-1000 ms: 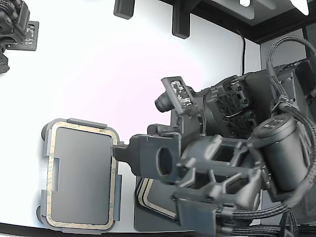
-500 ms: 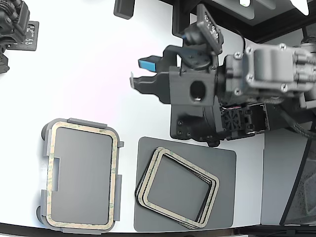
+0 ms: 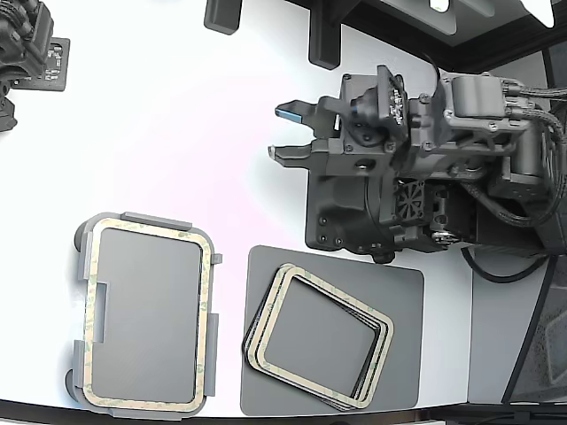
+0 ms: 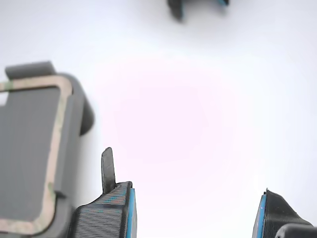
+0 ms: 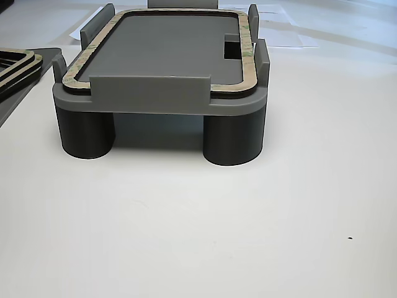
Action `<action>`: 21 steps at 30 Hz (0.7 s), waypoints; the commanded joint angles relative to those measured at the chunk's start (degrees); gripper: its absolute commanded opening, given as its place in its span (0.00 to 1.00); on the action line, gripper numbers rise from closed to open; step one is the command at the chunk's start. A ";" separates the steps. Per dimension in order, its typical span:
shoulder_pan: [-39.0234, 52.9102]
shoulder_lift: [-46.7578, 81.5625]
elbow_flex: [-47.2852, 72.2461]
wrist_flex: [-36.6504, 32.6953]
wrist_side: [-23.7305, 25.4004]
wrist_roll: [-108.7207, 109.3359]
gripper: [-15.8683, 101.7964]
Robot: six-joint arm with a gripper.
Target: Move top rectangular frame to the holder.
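Sitting seated between the tray's [image 3: 84, 266] edge tabs, the speckled frame [image 3: 209, 292] lies well clear of the empty, spread-open hand [image 3: 285, 133].

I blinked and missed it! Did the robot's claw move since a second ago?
Yes. The gripper was down beside the holder then; now it sits higher in the exterior view and farther toward that view's right, empty, jaws apart.
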 commanded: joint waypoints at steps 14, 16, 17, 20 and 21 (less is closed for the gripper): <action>-0.62 0.62 1.76 -2.37 0.79 0.26 0.98; -0.62 1.41 1.93 -1.93 0.79 0.18 0.98; -0.62 1.41 1.93 -1.93 0.88 0.44 0.98; -0.62 1.41 1.93 -1.93 3.34 1.93 0.98; -0.62 1.41 1.93 -2.02 4.66 2.81 0.98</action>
